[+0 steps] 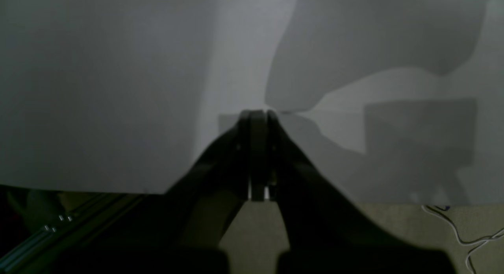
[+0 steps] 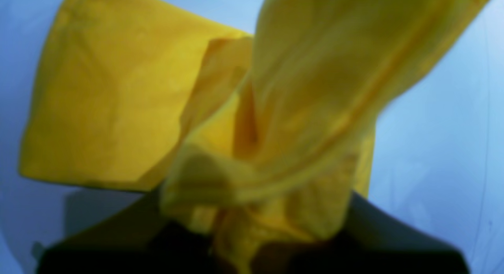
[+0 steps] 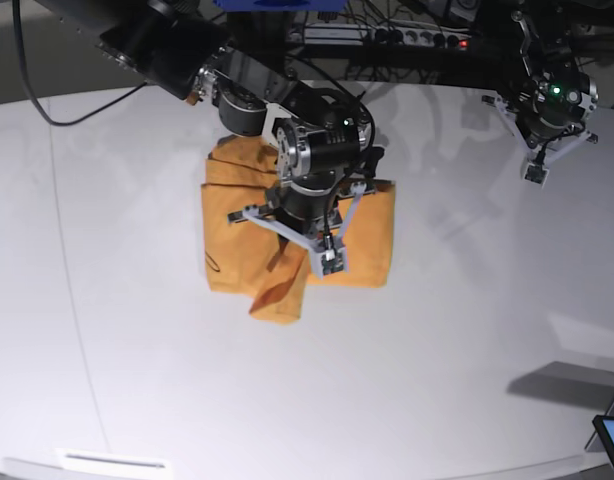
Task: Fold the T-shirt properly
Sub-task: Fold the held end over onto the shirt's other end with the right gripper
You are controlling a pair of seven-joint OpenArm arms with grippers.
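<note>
Up close, the right hand (image 2: pixel 252 242) clamps the T-shirt (image 2: pixel 118 100); elsewhere, the left hand (image 1: pixel 258 116) hangs closed, empty.

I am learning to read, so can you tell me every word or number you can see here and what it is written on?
No word or number here can be read.
T-shirt: a thin dark mark near its left edge in the base view, too small to read.
Right end effector: shut on the T-shirt, no label visible.
Left end effector: shut, no label visible.
Table: no writing visible.
</note>
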